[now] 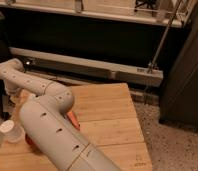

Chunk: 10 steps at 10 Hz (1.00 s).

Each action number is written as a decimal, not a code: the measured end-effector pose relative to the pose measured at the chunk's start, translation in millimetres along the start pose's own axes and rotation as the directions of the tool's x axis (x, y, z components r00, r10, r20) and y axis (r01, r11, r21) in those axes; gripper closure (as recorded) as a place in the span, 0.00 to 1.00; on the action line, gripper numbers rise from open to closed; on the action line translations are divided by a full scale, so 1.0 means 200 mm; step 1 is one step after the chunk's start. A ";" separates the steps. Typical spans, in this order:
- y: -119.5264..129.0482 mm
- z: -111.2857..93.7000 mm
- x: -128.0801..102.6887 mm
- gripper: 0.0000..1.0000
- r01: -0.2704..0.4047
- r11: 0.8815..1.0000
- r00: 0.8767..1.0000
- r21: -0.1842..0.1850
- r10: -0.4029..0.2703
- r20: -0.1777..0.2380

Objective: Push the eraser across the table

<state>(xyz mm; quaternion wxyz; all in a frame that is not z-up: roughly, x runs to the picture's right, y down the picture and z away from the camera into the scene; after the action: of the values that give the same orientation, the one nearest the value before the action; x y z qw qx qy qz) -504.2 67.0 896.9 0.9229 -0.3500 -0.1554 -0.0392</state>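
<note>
The end effector (pixel 13 93) hangs over the far left edge of the plank-wood counter (pixel 112 117); I cannot tell its state. The smooth white arm (pixel 47 125) hides the eraser. Bare wood lies open rightward.

**Materials and finishes.** The table (pixel 112 115) is light wood in wide planks, matt, with plain seams between the planks. My arm (pixel 52 131) has a smooth off-white shell, plastic by its look, with a soft sheen and small dark holes. My gripper (pixel 13 90) hangs at the arm's far-left end by the table's far-left corner and shows the same pale finish as far as I can tell. The bowl (pixel 73 120), partly behind my arm, is orange-red and smooth. The small container (pixel 12 131), near left, is whitish, translucent-looking plastic. The floor (pixel 172 145), right, is speckled, stone-like and matt. The slanted pole (pixel 163 40), far right, is metal with a dull shine. The cabinet (pixel 188 70), right, is dark and matt.
</note>
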 end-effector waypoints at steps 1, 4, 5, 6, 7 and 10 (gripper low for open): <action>0.00 0.02 0.01 1.00 0.001 1.000 1.000 -0.005 -0.001 -0.005; 0.02 0.05 0.07 1.00 -0.002 1.000 1.000 -0.018 0.002 -0.020; 0.02 0.06 0.09 1.00 -0.002 1.000 1.000 -0.020 0.001 -0.029; 0.02 0.07 0.11 1.00 0.002 1.000 0.999 -0.020 -0.003 -0.036; 0.02 0.07 0.12 1.00 0.008 1.000 0.999 -0.019 -0.009 -0.042; 0.02 0.07 0.13 1.00 0.034 0.999 0.998 -0.017 -0.035 -0.060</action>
<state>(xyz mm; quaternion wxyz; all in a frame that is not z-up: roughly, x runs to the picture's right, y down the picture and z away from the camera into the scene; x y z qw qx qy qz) -481.8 81.2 912.4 0.9235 -0.3535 -0.1333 -0.0671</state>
